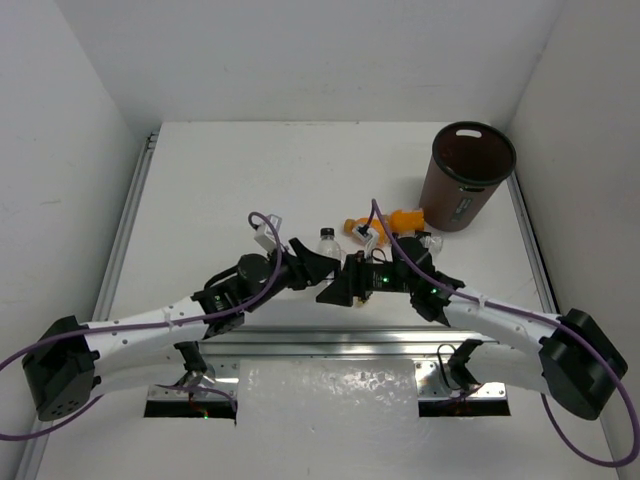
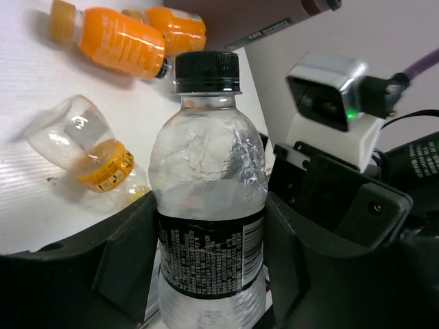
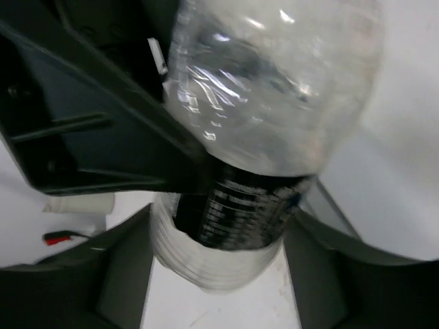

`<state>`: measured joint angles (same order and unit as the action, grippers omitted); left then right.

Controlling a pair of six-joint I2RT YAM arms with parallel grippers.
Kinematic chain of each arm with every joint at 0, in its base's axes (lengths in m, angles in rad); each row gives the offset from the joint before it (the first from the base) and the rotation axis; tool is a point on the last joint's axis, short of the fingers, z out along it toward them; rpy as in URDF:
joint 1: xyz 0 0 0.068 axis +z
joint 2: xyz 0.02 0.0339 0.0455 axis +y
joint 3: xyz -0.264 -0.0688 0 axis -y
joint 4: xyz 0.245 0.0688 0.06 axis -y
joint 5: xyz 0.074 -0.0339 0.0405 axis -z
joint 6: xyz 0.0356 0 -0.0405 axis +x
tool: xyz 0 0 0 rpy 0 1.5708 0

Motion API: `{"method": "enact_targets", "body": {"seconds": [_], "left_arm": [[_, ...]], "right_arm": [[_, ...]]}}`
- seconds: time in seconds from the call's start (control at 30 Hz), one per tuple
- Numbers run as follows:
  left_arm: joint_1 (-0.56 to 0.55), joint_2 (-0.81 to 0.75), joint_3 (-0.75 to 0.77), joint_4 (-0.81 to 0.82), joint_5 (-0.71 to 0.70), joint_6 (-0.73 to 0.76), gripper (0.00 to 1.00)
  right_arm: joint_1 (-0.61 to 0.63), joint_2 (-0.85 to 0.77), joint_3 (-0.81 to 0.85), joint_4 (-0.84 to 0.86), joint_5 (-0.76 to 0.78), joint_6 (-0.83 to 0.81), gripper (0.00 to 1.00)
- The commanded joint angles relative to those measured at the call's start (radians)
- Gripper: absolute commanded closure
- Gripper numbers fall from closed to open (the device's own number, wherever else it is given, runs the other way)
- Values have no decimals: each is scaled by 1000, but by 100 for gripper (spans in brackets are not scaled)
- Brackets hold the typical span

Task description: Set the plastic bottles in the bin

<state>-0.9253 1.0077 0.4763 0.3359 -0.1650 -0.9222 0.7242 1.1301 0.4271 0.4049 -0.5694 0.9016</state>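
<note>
Overhead, both arms meet mid-table at a clear bottle (image 1: 327, 243), well left of the bin (image 1: 470, 175); orange bottles (image 1: 400, 220) lie between. At the left wrist, the left gripper (image 2: 209, 274) clamps that bottle's labelled waist. At the right wrist, the right gripper (image 3: 219, 274) straddles it, but whether it grips is unclear.

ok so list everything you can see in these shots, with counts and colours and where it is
black-capped bottles: two, one clear with black label, upright mid-table between both hands, one lying by the orange bottles
orange bottles: two, orange, lying near the bin's foot
yellow-label bottle: one, clear, lying beside the orange ones
bin: one, dark brown with black rim, far right of table
table: one, white
arms: two, white and black, purple cables, near edge
left hand: black, shut on the upright black-capped bottle
right hand: black, fingers either side of the same bottle, grip unclear
</note>
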Motion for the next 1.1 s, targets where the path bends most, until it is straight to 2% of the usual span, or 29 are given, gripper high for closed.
{"method": "enact_targets", "body": {"seconds": [0.0,0.07,0.1,0.13,0.2,0.23,0.3,0.33,0.4,0.43,0.47,0.57,0.63,0.77,0.83,0.87,0.9,0.97,1.07], "left_arm": [[-10,-24,18,91,76,-47,93],[-10,-26,18,57,55,-52,78],[-10,-32,15,48,45,-50,69],[-10,-38,18,11,16,-52,50],[-10,-52,66,-73,-39,-55,23],[-10,-55,100,-207,-120,-59,2],[-10,-66,220,-384,-227,-98,0],[-9,-70,263,-554,-343,-124,0],[-3,-81,361,-699,-430,-205,0],[2,-86,383,-792,-473,-220,0],[2,-90,402,-819,-487,-227,0],[2,-107,381,-847,-485,-213,0],[2,-103,360,-853,-464,-207,0],[2,-107,282,-799,-386,-175,0],[2,-107,243,-779,-355,-168,0],[2,-97,236,-775,-341,-168,0],[0,-90,228,-778,-320,-168,0],[0,-71,219,-791,-311,-181,0],[-1,-64,214,-813,-301,-178,0]], "right_arm": [[1,-10,4,161,172,34,38],[0,-26,4,176,184,28,54],[0,-35,6,167,206,17,91],[0,-58,7,152,227,13,100],[0,-82,31,51,264,-27,100],[0,-108,41,7,311,-44,100],[-2,-141,85,-156,374,-105,100],[-2,-170,105,-214,452,-127,100],[-3,-193,175,-386,531,-182,100],[-5,-202,212,-529,627,-199,100],[-11,-199,249,-599,679,-217,100],[-90,-159,424,-833,813,-274,100],[-218,-136,536,-923,810,-306,100],[-429,4,798,-1029,886,-417,100],[-472,84,901,-1098,943,-450,100],[-518,130,1006,-1124,962,-472,100],[-543,219,1054,-1152,989,-477,100],[-607,292,1158,-1202,994,-490,100],[-666,378,1219,-1187,973,-506,97]]}}
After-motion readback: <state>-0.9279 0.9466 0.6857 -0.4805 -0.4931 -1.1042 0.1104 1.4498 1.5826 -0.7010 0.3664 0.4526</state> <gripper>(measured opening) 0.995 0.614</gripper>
